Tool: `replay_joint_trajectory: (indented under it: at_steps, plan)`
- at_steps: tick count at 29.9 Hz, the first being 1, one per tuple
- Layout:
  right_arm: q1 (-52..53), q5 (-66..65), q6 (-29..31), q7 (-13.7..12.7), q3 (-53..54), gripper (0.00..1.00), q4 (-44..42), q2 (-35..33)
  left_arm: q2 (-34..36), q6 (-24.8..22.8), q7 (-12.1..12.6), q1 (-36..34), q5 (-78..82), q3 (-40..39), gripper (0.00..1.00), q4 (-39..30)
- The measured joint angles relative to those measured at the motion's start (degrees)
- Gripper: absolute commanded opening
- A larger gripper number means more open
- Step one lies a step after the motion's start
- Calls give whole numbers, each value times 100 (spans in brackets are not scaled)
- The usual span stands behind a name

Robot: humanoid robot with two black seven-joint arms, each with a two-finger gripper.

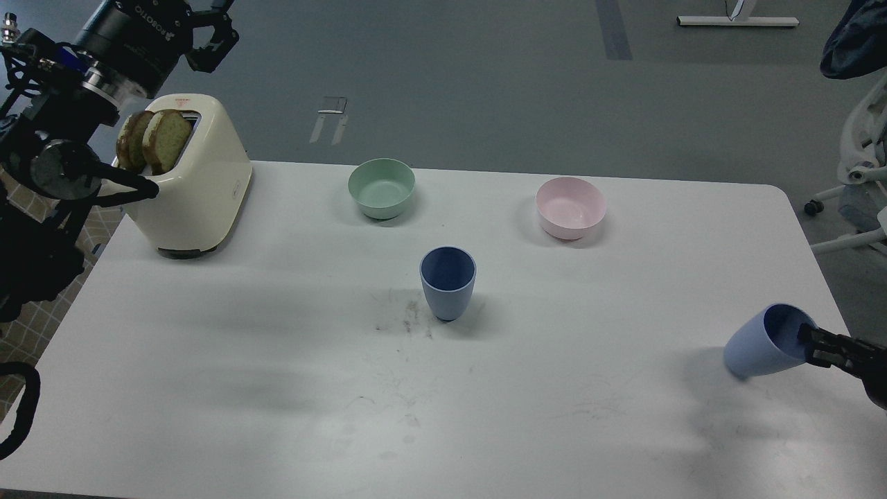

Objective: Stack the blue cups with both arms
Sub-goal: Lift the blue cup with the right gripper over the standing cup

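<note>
Tilted cup (762, 343) at four o'clock, rim pinched by right tool (814, 344), lifted off tabletop (277, 360); upright cup (448, 283) centre. Left tool (211, 34) released, eleven o'clock. Next: carry over, upright, nest.

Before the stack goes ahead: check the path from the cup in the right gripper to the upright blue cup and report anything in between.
Nothing visible blocks it. The tilted blue cup held by the right gripper and the upright blue cup have only bare white table between them. The pink bowl sits farther back, off that line.
</note>
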Motion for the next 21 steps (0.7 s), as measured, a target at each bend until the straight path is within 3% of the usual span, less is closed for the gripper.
replay_joint_trajectory:
  at_steps: [4, 10, 21]
  plan:
    - [108, 139, 0, 122, 611, 0, -11, 2, 30, 0, -3, -11, -2, -8, 98, 0]
    - [1312, 337, 0, 226, 558, 0, -58, 131, 32, 0, -3, -26, -3, -8, 98, 0]
    - [4734, 343, 0, 218, -2644, 0, -566, 920, 39, 1, 7, -12, 1, -9, 98, 0]
